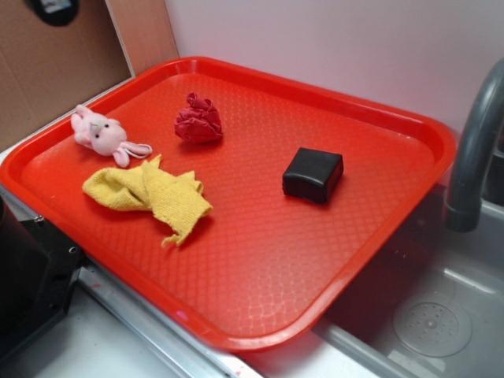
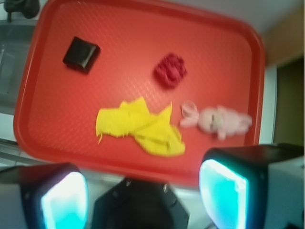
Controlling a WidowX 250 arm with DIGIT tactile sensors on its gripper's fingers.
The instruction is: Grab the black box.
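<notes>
On the red tray (image 1: 260, 315) lie four things: a pink plush toy (image 1: 99, 134) near the far left corner, a crumpled yellow cloth (image 1: 150, 193) just in front of it, a dark red wad of cloth (image 1: 198, 120) toward the far middle, and the black box (image 1: 313, 174) on the right half. Right of the tray, a grey faucet (image 1: 475, 150) rises over a metal sink (image 1: 425, 315). Bare tray surrounds the box on every side, with nothing leaning on it or covering it. It is small, flat and squarish, with rounded edges and a faintly glossy top. From the wrist view the gripper (image 2: 143, 195) hangs at the near edge of the tray, above the yellow cloth's side, its two fingers (image 2: 64, 200) spread wide with nothing between them, touching nothing, far from the box (image 2: 81, 54).
</notes>
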